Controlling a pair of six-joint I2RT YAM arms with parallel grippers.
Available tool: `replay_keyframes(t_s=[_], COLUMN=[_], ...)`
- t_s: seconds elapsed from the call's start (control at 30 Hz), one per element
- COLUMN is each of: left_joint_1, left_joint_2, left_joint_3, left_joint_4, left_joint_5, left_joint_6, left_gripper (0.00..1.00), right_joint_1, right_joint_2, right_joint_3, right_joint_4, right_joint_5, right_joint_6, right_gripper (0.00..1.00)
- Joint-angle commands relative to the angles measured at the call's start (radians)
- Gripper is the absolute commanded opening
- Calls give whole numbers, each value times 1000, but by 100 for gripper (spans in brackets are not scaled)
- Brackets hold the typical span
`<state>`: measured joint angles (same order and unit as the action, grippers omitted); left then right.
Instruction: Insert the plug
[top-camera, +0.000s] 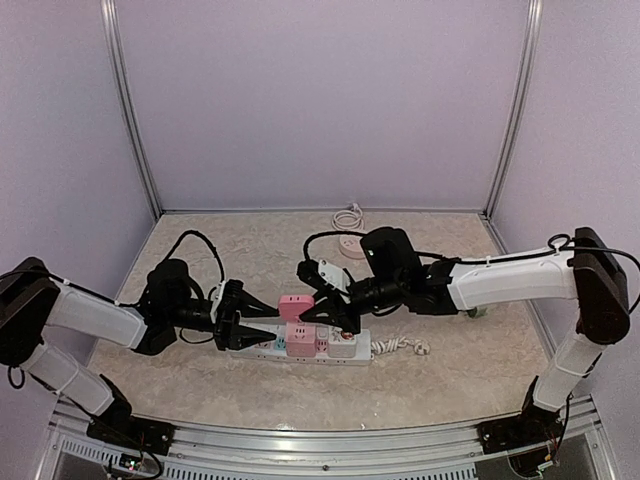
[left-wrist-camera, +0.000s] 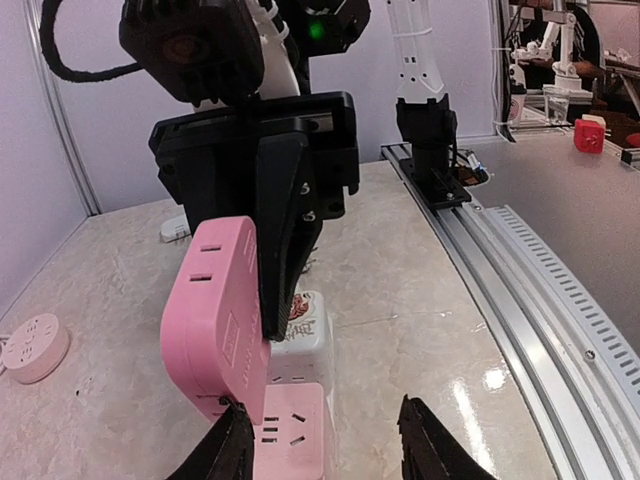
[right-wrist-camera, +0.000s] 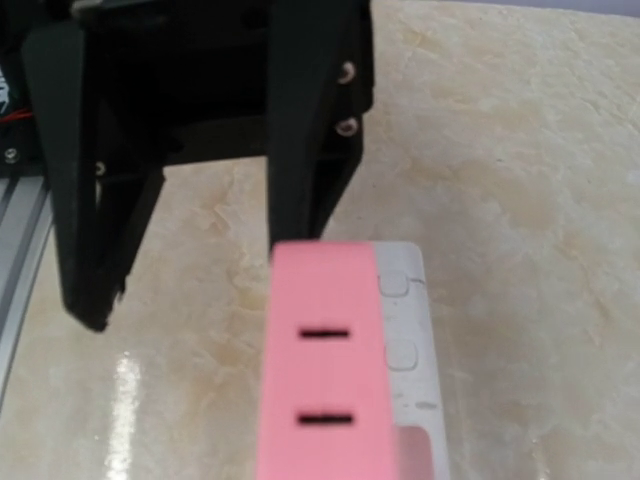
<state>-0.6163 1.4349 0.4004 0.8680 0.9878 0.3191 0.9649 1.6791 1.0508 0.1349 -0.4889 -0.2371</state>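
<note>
**Plug held over the strip, not seated**

The pink plug (top-camera: 297, 306) is in the right gripper (top-camera: 308, 314). In the left wrist view one black finger (left-wrist-camera: 285, 250) lies flat against the plug's side. The other is hidden behind the plug, so I judge this a closed grip rather than see it whole. The plug hangs well above the middle of the white strip (top-camera: 345, 348), which lies flat on the table (top-camera: 450, 380).

The strip's long axis runs left to right across the top view, between the two arms. The plug is tilted and not square to the strip. Its lower edge dips toward the pink socket (left-wrist-camera: 290, 432) on the strip, and its top leans away. That lower edge does not touch the socket, and no pins have entered.

The left gripper (top-camera: 270, 320) sits above the strip's left end. Its fingers (left-wrist-camera: 228, 455) are spread apart, well above the strip, and they hold nothing. From there it looks placed to take the plug.

The coming move belongs to the left arm, which looks set to close on the plug. The socket lies straight below the plug, so the plug probably needs to be levelled against the strip's top face and then pressed down. If it goes down tilted, it may jam or push the strip sideways.
</note>
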Motion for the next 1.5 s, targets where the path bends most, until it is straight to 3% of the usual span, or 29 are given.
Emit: replay_keyframes(t_s=[0.0,0.1,0.4,0.63,0.83,0.93,1.2,1.47], left_joint_1=[-35,-42,-49,-57,-59,-59,-41,-10], left_joint_2=[16,34,74,106,121,133,191,202], left_joint_3=[-12,-9,5,19,27,31,68,109], left_joint_4=[95,112,143,200,215,224,143,51], left_joint_5=[-102,-166,-166,-151,-128,-122,-198,-152], left_joint_6=[-43,-95,-99,-109,-131,-131,-85,-40], left_gripper=[48,48,46,19,16,0,0,0], right_joint_1=[0,0,0,1,-1,-4,-15,-17], right_joint_2=[19,5,23,43,53,61,97,123], right_joint_3=[-14,-48,-56,-45,-59,-58,-66,-49], right_joint_4=[80,126,162,149,166,176,205,221], right_joint_5=[-25,-50,-110,-120,-105,-94,-24,-23], right_joint_6=[14,19,20,24,27,27,70,62], right_gripper=[0,0,0,0,0,0,0,0])
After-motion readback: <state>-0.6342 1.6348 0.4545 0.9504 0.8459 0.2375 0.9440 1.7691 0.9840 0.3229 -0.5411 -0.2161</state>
